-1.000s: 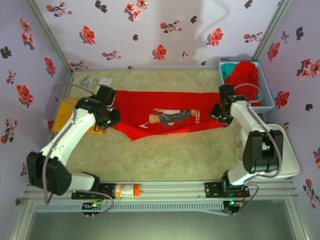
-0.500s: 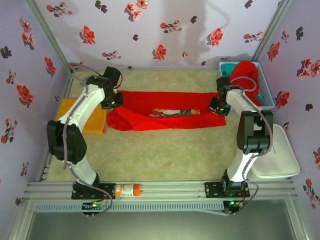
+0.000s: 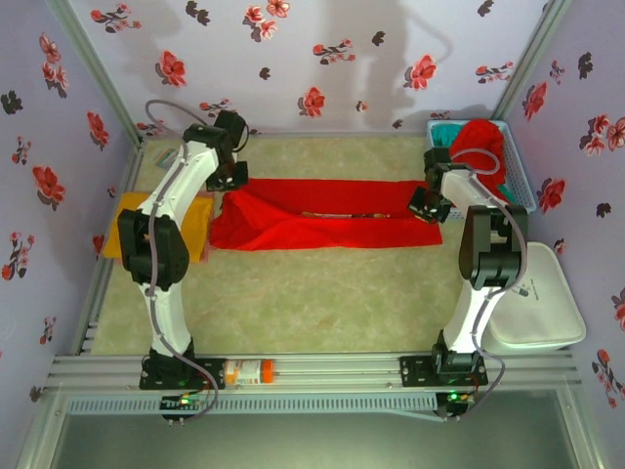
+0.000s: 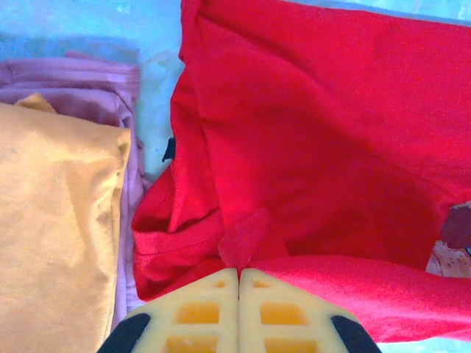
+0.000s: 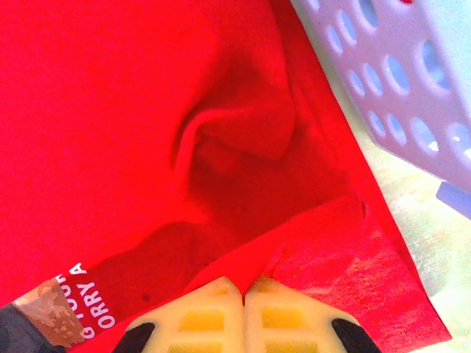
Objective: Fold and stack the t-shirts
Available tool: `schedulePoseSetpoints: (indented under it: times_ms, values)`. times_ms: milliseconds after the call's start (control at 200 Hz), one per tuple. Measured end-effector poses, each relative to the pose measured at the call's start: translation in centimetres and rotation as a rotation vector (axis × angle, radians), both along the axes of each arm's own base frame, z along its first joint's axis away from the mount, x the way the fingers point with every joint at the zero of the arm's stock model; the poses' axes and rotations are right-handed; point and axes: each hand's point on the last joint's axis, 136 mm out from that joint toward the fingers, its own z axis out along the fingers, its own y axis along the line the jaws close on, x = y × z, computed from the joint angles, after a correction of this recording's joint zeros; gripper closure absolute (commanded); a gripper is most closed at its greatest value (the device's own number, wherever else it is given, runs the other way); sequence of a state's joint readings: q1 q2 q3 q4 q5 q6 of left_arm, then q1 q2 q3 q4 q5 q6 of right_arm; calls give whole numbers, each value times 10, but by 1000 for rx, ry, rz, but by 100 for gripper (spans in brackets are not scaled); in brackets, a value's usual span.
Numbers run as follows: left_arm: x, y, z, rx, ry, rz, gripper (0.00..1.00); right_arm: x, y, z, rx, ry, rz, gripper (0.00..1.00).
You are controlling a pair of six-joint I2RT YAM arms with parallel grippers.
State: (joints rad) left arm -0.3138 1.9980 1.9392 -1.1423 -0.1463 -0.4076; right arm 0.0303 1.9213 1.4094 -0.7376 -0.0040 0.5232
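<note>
Pale fuzzy mat (image 3: pixel 322 303) bears the soft red t-shirt (image 3: pixel 322 230), a long wrinkled band at far centre. Left gripper (image 4: pixel 239 273) pinches its left end, right gripper (image 5: pixel 244 283) its right; a folded orange-yellow t-shirt (image 4: pixel 51 220) lies left.

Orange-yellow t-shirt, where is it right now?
In the top external view, the orange-yellow t-shirt lies flat on the left side, just left of the red t-shirt.

Bare near mat (image 3: pixel 322 303) (basket (image 3: pixel 524 181) far right)
</note>
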Motion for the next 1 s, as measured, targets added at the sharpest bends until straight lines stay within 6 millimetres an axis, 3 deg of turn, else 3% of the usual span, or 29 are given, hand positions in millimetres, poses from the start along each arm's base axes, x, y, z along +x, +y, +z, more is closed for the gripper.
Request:
schedulePoseSetpoints:
  times_ms: [445,535,630,725,1000]
  values:
    - [21,0,-7,57,33,-12,100,4,0,-1,-1,-7,0,93]
    - [26,1,-7,73,36,-9,100,4,0,-3,-1,-2,-1,79]
    - [29,1,-11,84,44,-9,100,5,0,-4,1,-1,-6,54]
    - [27,2,-16,92,63,-10,100,9,0,-3,3,-17,-5,42]
    - [27,2,-16,95,70,-10,100,12,9,13,34,-93,17,35]
